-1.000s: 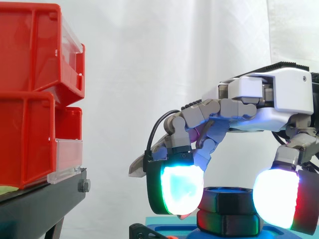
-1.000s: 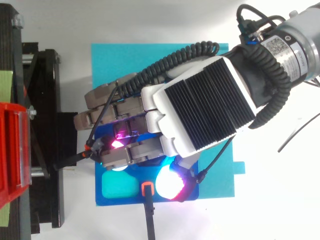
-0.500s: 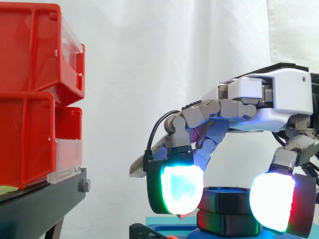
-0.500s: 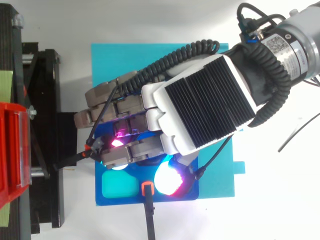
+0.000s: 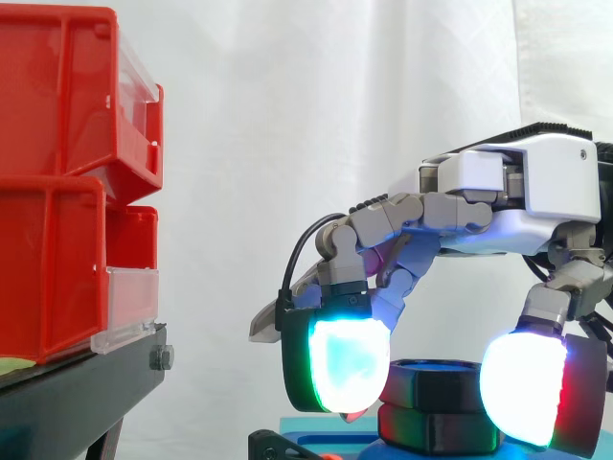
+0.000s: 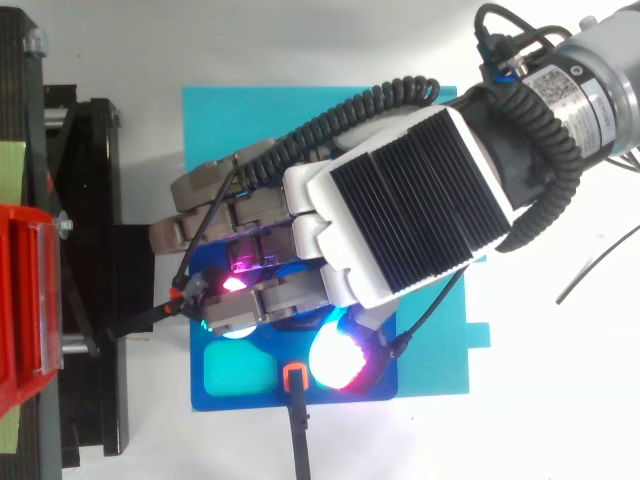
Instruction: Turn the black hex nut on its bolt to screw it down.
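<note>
Hand (image 5: 536, 192) comes in from the right, palm down over the black hex nut (image 5: 439, 385), fingers curled down around it. One glowing pad (image 5: 350, 364) covers the nut's left edge and another glowing pad (image 5: 522, 388) covers its right edge. Reads as a pinch across the nut, though the actual contact faces are hidden behind the pads. Other fingers stick out left, straighter and above nut level.

Nut sits low in the side view, flat, with a blue bolt top (image 5: 436, 365) showing in its bore. A second black hex piece (image 5: 436, 429) is stacked directly under it, touching or nearly so; can't tell which.

Both stand on a dark blue base plate (image 6: 225, 398), which lies on the near-left part of a cyan mat (image 6: 250, 120). From above, the hand (image 6: 400, 210) covers the nut; magenta and white pad glow shows at its near-left edge. A rounded opening in the plate shows the mat below, just left of a black bar with an orange end (image 6: 293, 378) at the near edge.

Stacked red bins (image 5: 57, 192) on a black stand (image 5: 67, 393) are off to the left, well apart from the hand. White curtain (image 5: 287, 115) behind.
</note>
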